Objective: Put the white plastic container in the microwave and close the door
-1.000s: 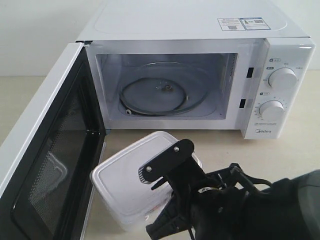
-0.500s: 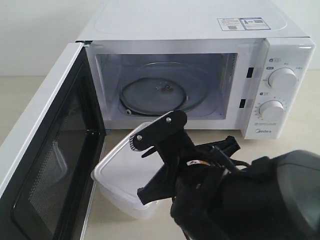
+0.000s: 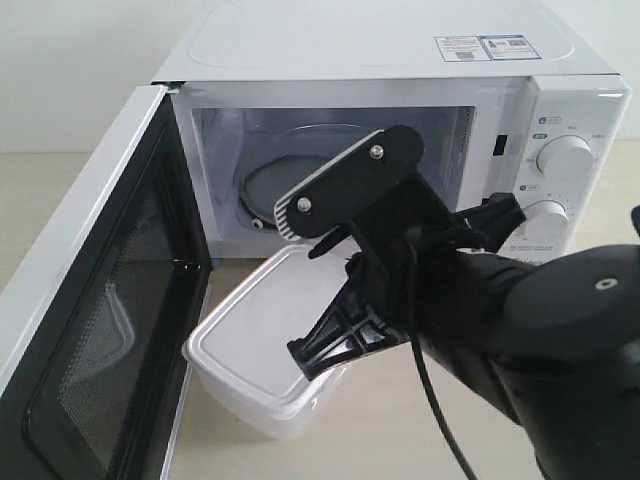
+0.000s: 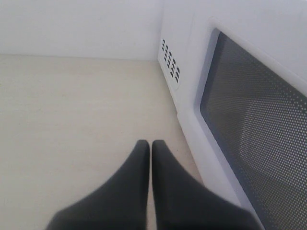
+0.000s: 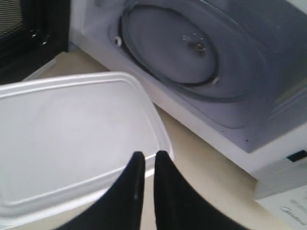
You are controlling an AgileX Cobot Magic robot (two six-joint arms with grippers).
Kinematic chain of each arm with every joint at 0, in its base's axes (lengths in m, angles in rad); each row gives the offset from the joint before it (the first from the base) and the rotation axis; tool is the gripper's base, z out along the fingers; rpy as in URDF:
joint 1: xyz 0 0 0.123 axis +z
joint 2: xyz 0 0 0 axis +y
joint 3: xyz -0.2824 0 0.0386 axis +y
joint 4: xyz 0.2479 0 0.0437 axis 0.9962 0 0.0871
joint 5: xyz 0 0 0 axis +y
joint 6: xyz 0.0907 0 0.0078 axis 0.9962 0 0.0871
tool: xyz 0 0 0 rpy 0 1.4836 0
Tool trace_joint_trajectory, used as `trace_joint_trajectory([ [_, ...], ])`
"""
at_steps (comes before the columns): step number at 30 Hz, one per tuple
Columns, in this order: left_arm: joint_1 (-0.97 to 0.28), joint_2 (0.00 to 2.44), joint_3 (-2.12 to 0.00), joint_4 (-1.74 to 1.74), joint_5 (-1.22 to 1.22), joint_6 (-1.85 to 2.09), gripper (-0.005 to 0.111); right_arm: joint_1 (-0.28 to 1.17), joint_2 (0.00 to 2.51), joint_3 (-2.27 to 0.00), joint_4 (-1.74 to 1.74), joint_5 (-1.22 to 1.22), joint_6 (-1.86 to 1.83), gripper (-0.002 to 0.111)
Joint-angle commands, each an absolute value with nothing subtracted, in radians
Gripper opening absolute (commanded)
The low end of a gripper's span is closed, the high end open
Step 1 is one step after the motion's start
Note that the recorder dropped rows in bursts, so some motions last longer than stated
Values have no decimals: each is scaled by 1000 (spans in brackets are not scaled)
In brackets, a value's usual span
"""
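The white plastic container (image 3: 255, 330) sits low in front of the open microwave (image 3: 380, 50), next to the door (image 3: 110, 330), which is swung wide to the left. My right gripper (image 3: 300, 352) is at the container's near right corner. In the right wrist view its fingers (image 5: 148, 157) are almost together above the lid rim of the container (image 5: 72, 129), with the glass turntable (image 5: 177, 48) just beyond. My left gripper (image 4: 151, 142) is shut and empty, low over the table beside the outer face of the door (image 4: 254, 120). It does not show in the exterior view.
The right arm (image 3: 540, 320) fills the lower right and partly covers the cavity opening and the lower knob. The upper knob (image 3: 565, 157) shows. The door's black inner frame (image 3: 190, 270) stands close to the container's left side. Beige tabletop (image 4: 72, 120) lies left of the door.
The right gripper has moved up and toward the microwave opening, and the container has shifted with it toward the cavity. The door and microwave have not moved.
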State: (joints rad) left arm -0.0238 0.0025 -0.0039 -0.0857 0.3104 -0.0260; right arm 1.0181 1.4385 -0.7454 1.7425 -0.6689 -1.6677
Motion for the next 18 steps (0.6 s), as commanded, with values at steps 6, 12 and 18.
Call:
trace_joint_trajectory([
  [6,-22,0,0,-88,307,-38,4,1016,1430,-669,1744,-432,-1597,8],
  [12,-22,0,0,-88,307,-38,4,1016,1428,-612,1744,-289,-1381,8],
  [18,-22,0,0,-88,307,-38,4,962,1428,-619,1272,252,-821,8],
])
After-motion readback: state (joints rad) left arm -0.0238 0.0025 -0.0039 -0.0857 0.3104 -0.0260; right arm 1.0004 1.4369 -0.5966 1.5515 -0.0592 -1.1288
